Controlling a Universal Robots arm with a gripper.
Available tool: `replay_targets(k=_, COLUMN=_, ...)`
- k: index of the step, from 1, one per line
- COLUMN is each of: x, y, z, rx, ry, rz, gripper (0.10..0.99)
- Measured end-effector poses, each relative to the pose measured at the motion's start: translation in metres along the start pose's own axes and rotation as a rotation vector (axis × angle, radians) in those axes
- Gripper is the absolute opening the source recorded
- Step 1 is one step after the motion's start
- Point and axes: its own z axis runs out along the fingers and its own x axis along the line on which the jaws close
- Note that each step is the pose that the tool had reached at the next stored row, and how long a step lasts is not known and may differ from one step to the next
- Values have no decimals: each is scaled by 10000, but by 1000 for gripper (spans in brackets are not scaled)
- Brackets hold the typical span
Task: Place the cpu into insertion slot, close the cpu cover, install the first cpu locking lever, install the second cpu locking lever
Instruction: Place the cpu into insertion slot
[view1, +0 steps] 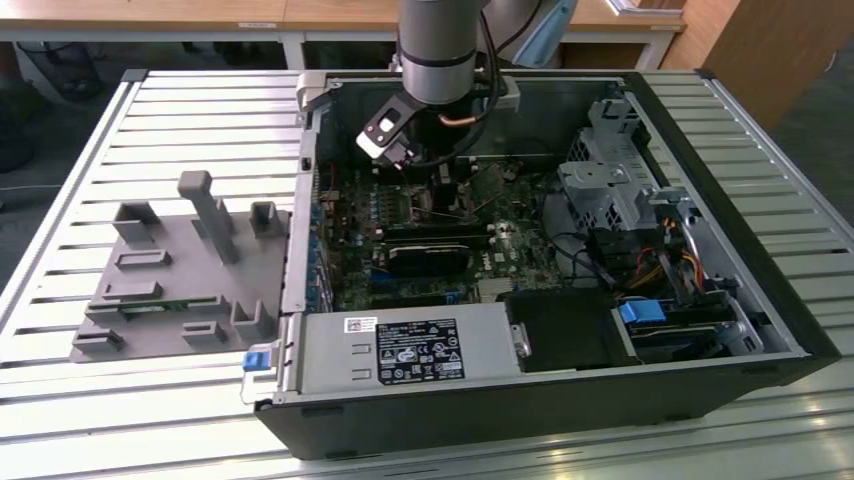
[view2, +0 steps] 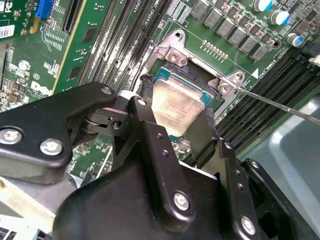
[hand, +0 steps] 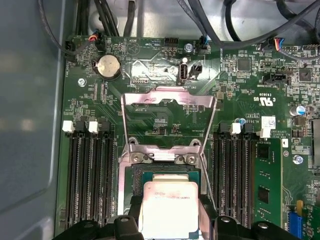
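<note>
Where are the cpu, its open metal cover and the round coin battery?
cpu (hand: 170, 207): first wrist view, middle of its silver top.
cpu cover (hand: 150, 96): first wrist view, a bar of its frame.
coin battery (hand: 109, 66): first wrist view, centre of its face.

Sticker (view1: 416, 352) on power supply (view1: 334, 352): print unreadable. Circuit board (hand: 240, 100) lettering, cpu (hand: 170, 207) marking: likewise illegible.

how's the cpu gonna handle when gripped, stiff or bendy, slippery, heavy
Probably stiff: the cpu is a flat square with a metal top, lying unbent between the fingers of the gripper. Likely slippery, as that top looks smooth and shiny. Probably light, being thin and small.
</note>
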Motion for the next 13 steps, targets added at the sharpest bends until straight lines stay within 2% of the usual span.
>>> replay_targets(k=13, x=29, y=8, z=38, rx=3, ry=-2, rz=10, gripper=529)
